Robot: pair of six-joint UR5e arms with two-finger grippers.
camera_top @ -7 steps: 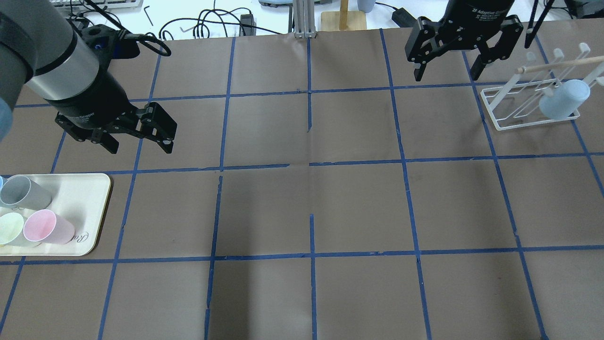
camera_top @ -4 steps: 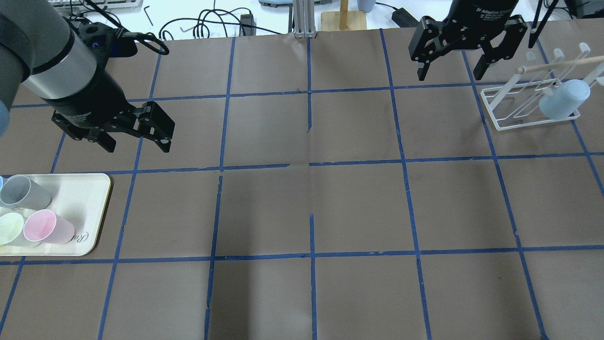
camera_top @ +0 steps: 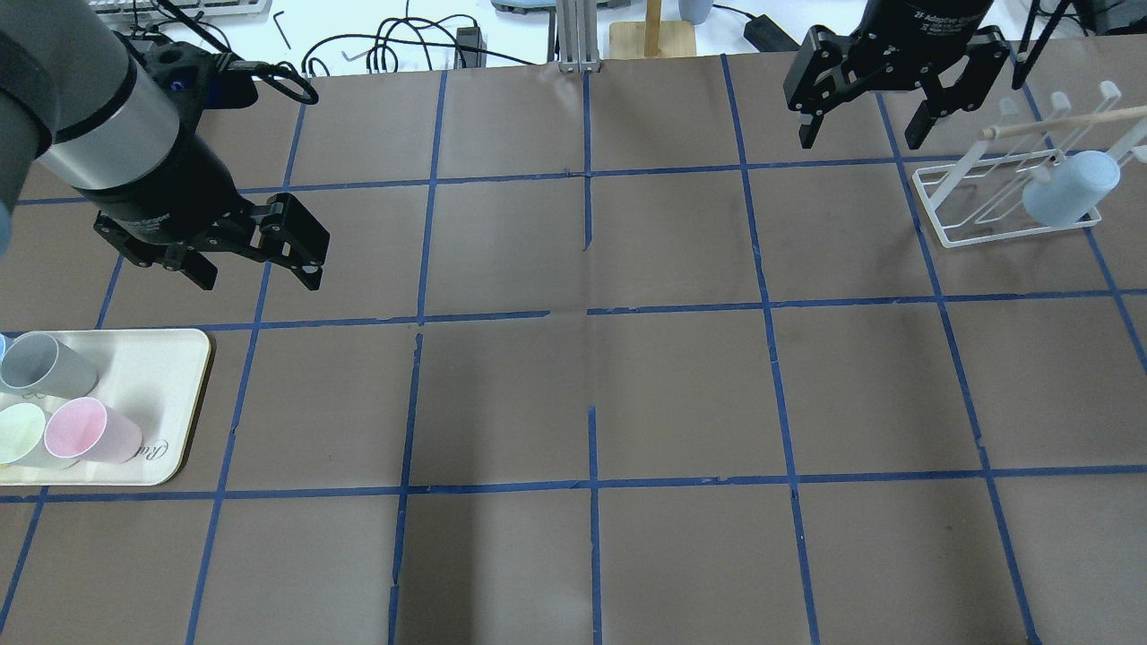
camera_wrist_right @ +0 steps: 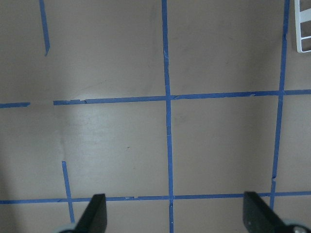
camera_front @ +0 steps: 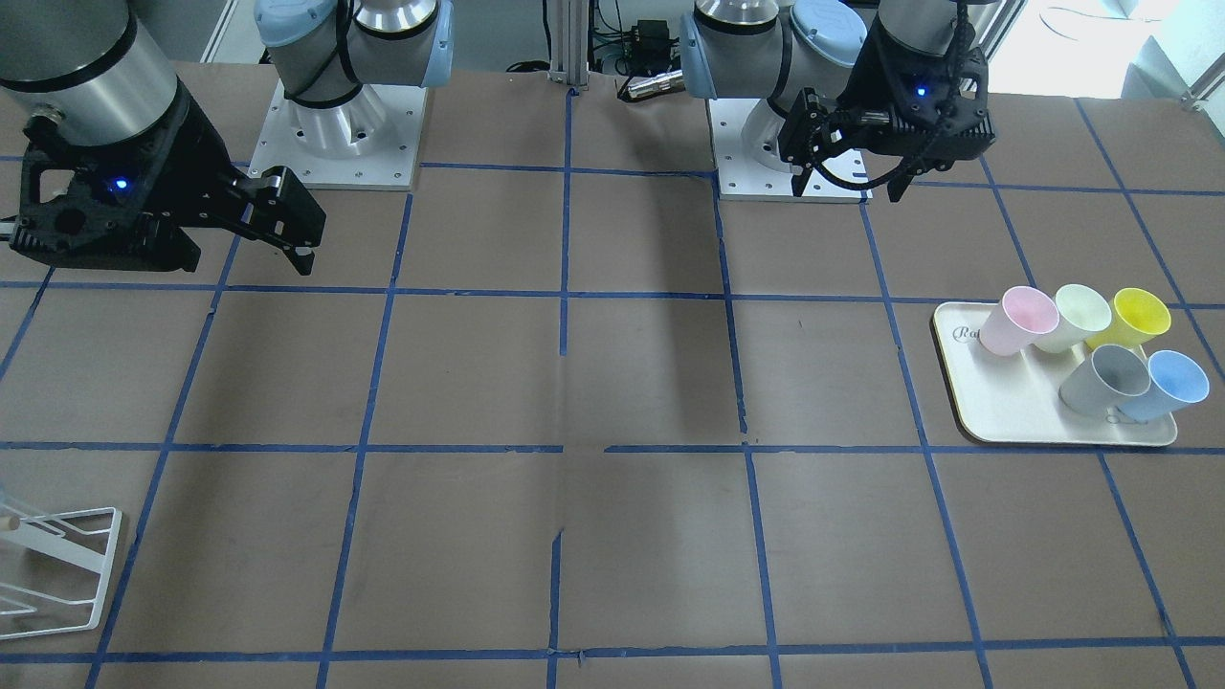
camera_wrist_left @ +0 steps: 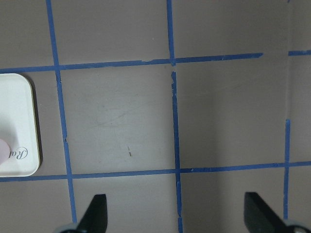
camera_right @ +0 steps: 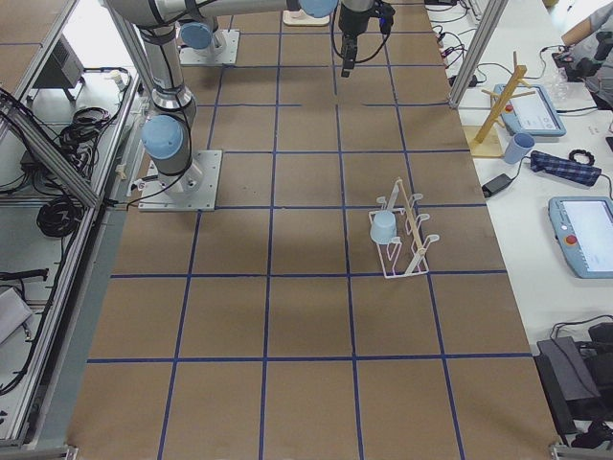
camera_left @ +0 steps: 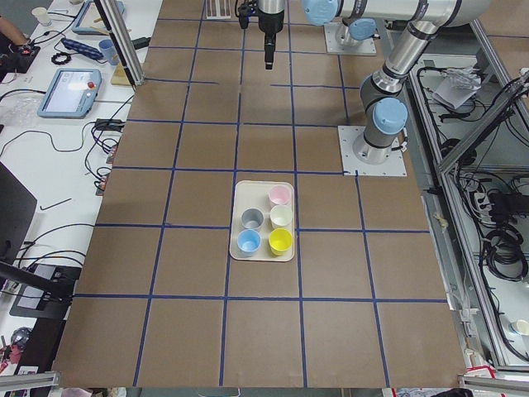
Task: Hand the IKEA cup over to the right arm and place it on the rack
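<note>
Our left tool (camera_top: 255,273) and right tool (camera_top: 858,134) are released and empty. The small pale sky-blue plastic tumbler (camera_top: 1071,190) hangs on the white wire rack (camera_top: 930,210); light, stiff, slippery: we would pinch its wall

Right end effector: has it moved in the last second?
Yes. The right end effector shifted slightly toward the rack, in the overhead view.

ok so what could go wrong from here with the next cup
The blue cup on the tray sits tight against the grey cup, so the open left gripper may knock a neighbour going in. The rack already holds another blue cup; the new one could bump it.
</note>
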